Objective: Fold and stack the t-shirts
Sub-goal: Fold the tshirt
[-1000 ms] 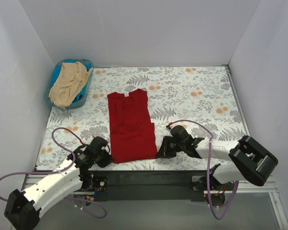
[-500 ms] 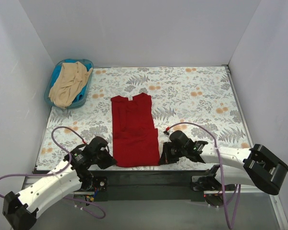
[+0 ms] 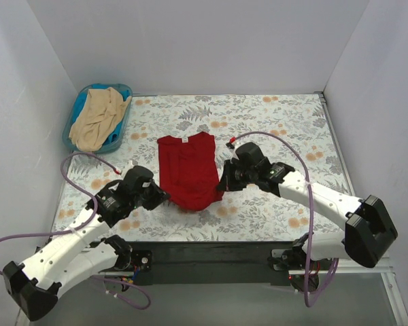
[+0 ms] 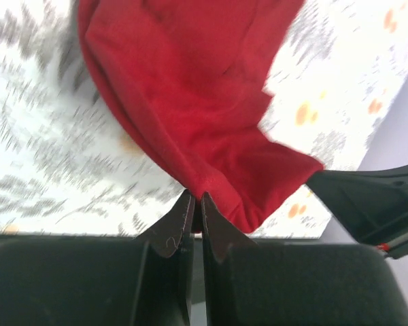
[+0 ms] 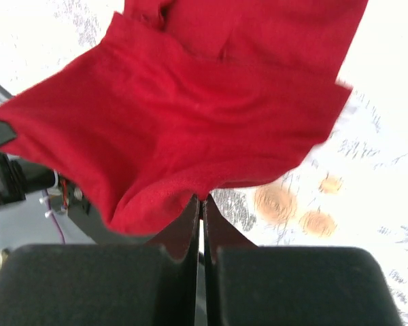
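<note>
The dark red t-shirt (image 3: 187, 170) lies in the middle of the floral table, its small white neck label at the far edge. Its near hem is lifted off the table. My left gripper (image 3: 162, 195) is shut on the hem's left corner; in the left wrist view the cloth (image 4: 190, 102) hangs from my gripper (image 4: 196, 200). My right gripper (image 3: 222, 185) is shut on the hem's right corner, and the cloth (image 5: 190, 122) also shows in the right wrist view above my gripper (image 5: 202, 200). The beige t-shirt (image 3: 95, 119) lies crumpled in the blue basket (image 3: 126, 92).
The blue basket stands at the far left corner against the white wall. White walls enclose the table on three sides. The floral cloth (image 3: 279, 122) covers the whole table top. The black front rail (image 3: 211, 255) runs along the near edge.
Both grippers have risen and moved away from the near edge, carrying the red shirt's hem up and toward the collar. The visible shirt has grown shorter.
</note>
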{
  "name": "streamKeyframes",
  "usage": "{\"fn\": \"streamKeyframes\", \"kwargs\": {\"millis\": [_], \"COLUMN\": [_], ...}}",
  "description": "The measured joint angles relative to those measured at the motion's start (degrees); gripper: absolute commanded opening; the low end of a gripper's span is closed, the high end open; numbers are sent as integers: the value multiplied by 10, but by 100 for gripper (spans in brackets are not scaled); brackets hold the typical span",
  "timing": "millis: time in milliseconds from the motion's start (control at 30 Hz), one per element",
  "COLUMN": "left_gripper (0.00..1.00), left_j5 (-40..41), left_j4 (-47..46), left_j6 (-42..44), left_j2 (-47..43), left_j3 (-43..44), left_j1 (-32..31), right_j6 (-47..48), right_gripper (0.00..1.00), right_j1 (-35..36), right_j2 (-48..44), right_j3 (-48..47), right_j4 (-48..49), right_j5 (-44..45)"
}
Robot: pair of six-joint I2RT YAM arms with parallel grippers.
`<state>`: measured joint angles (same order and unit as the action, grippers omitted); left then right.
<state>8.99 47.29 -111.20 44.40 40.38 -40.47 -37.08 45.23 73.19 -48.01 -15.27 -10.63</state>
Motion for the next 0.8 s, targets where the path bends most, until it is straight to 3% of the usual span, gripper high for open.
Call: {"fn": "streamKeyframes", "kwargs": {"millis": [300,800], "left_gripper": [0,0], "left_j5": [-51,-140], "left_j4": [-112,-293], "left_j6": [110,156], "left_j2": [120,373], "left_j3": [75,179], "left_j1": [156,258], "right_j6": [56,87], "right_gripper": [1,1], "right_j1": [-61,-164], "right_j2": [113,351], "right_j3": [-141,-397], "right_j4": [-35,-48], "right_j5": [-21,-90]}}
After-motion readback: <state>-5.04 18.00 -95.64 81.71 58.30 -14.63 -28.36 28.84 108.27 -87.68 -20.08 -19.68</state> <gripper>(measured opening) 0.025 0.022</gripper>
